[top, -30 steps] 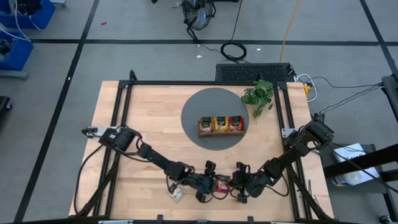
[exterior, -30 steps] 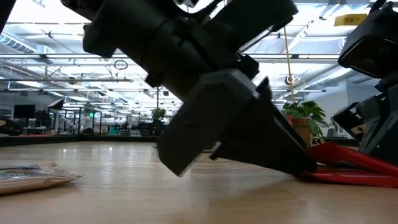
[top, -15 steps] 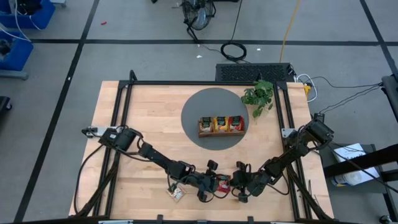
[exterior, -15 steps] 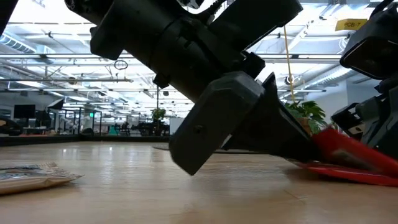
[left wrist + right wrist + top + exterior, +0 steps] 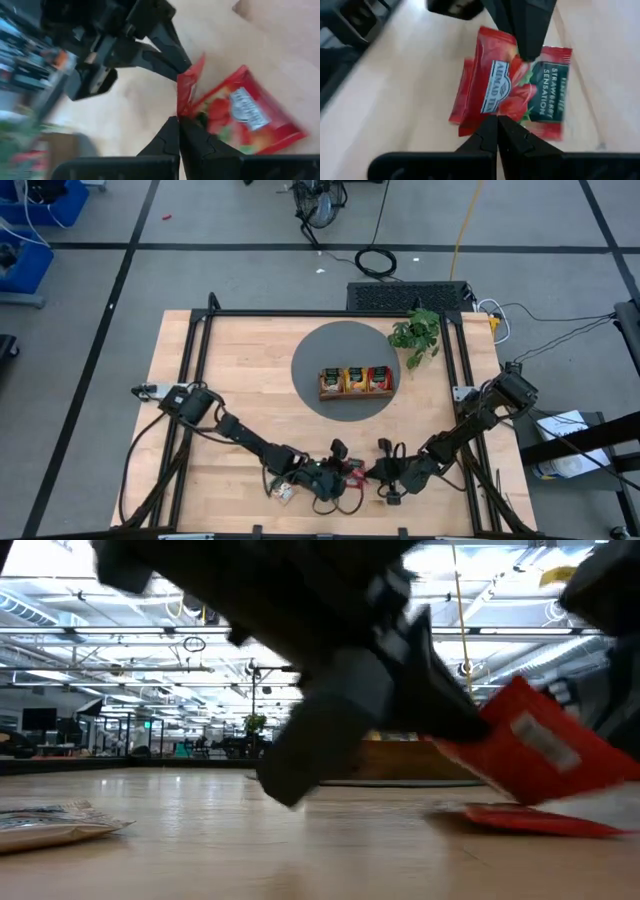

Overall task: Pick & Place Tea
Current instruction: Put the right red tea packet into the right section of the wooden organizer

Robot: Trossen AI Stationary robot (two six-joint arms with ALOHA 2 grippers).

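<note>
Near the table's front edge, well in front of the wooden tray, the left claw and the right claw meet tip to tip over 2 red sachets. The left claw is pinched on the upper red sachet, which hangs tilted, clear of the wood. The right claw is closed with its fingertips at that same sachet; whether it grips I cannot tell. The other red sachet lies flat just beneath. A beige sachet lies just left of the left claw. The tray holds orange, yellow and red sachets.
</note>
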